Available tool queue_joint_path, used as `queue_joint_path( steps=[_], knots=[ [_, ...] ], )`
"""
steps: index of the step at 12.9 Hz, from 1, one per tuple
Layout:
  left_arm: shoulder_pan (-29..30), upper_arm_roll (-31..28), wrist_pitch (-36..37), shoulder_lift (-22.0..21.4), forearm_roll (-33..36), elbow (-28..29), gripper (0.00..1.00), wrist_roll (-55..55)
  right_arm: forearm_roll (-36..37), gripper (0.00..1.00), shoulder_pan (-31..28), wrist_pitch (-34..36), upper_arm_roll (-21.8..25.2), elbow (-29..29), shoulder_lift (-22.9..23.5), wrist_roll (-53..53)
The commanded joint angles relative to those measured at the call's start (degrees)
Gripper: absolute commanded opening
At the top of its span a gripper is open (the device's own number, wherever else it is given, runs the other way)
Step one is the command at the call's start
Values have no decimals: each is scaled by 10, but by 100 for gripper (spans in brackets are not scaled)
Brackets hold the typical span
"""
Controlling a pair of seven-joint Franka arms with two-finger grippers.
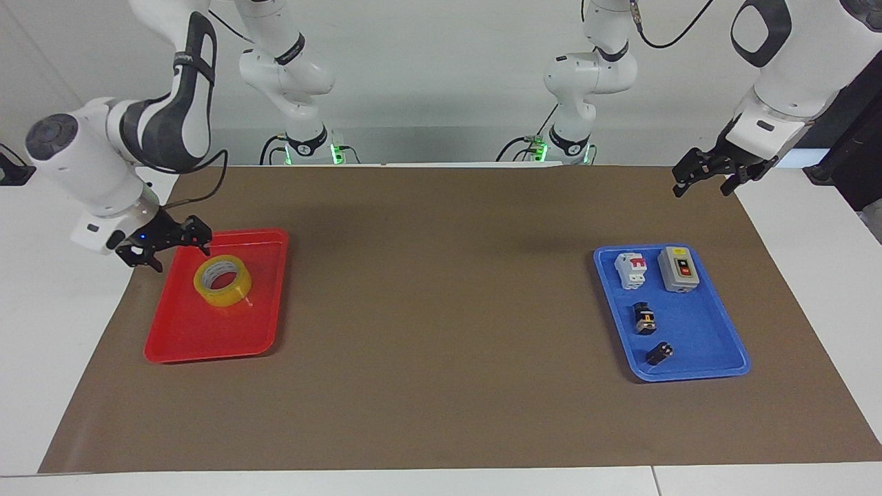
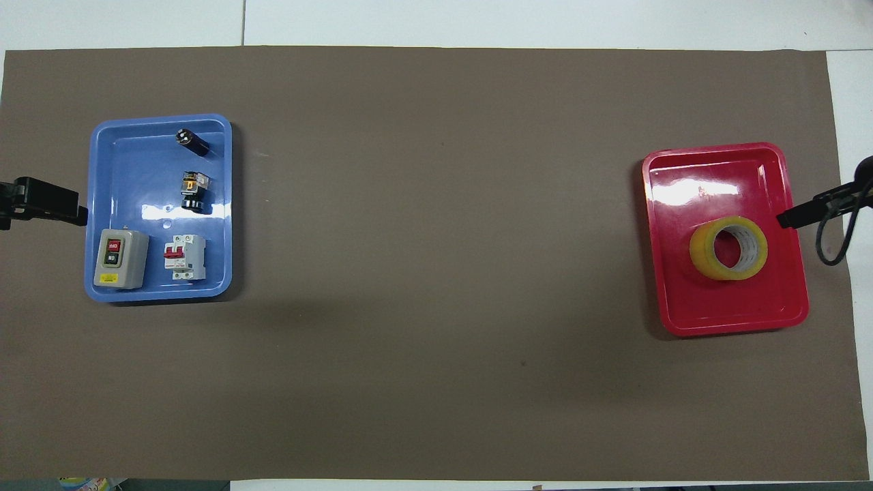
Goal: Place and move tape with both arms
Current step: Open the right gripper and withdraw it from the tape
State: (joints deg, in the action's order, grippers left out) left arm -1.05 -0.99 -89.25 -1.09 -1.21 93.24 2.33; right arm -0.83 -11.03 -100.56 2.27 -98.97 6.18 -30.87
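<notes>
One roll of tape (image 1: 222, 281) lies flat in a red tray (image 1: 200, 341). Right gripper (image 1: 167, 242) hovers over the tray's edge, fingers spread and empty. Left gripper (image 1: 710, 176) waits over the worktop (image 1: 441, 310), fingers apart.

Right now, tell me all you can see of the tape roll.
The tape is a wide roll of translucent yellow packing tape with a pale inner core. It lies flat, hole up, in the red tray, in the half nearer the robots. Only the tray floor touches it. The right gripper hangs apart from it, over the tray's outer edge.
</notes>
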Motion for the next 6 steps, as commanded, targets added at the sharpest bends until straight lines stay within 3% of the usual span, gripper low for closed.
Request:
queue_joint_path(
  steps=[1,4,6],
  knots=[
    [3,2,2,-13,-5,11,100,7,-1,100,-6,101,-3,90,-11,61],
    [4,1,1,-13,-5,11,100,7,6,100,20,138,-10,83,-62,135],
    [4,1,1,-13,-5,11,100,8,27,100,43,169,-10,48,-88,198]
  ],
)
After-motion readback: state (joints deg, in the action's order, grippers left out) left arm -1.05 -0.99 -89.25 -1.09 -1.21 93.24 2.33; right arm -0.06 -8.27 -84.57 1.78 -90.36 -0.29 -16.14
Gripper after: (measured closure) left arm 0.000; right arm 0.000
